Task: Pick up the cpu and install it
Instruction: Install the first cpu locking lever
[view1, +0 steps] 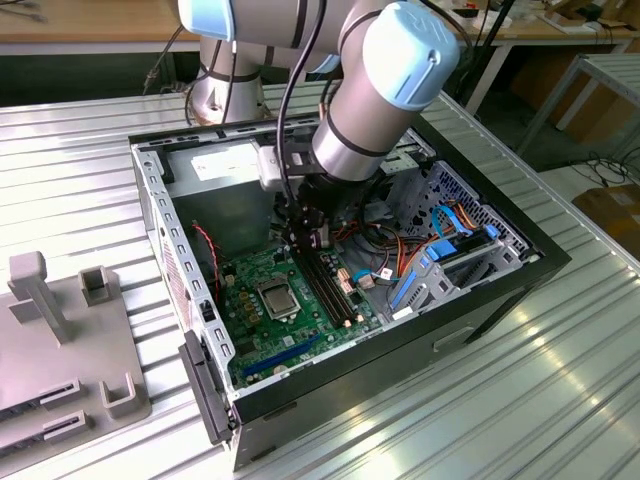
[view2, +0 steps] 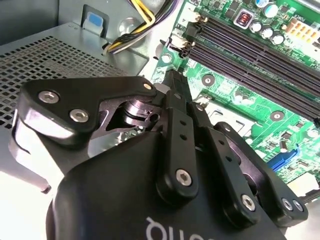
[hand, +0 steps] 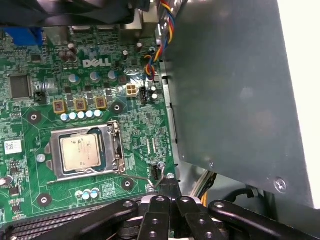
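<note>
Ribbed metal table bears the case; end effector pressed together above motherboard.

Black gripper fingers pressed together above green motherboard, long black memory slots beside; perforated metal panel

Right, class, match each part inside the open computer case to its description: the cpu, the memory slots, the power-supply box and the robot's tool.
Column one:
1 cpu
2 memory slots
3 power-supply box
4 tool

Column two:
a long, black, side by side
b plain grey metal
c lying in the metal-framed socket
d poised above the green board

Pairs: 1-c, 2-a, 3-b, 4-d.
</note>
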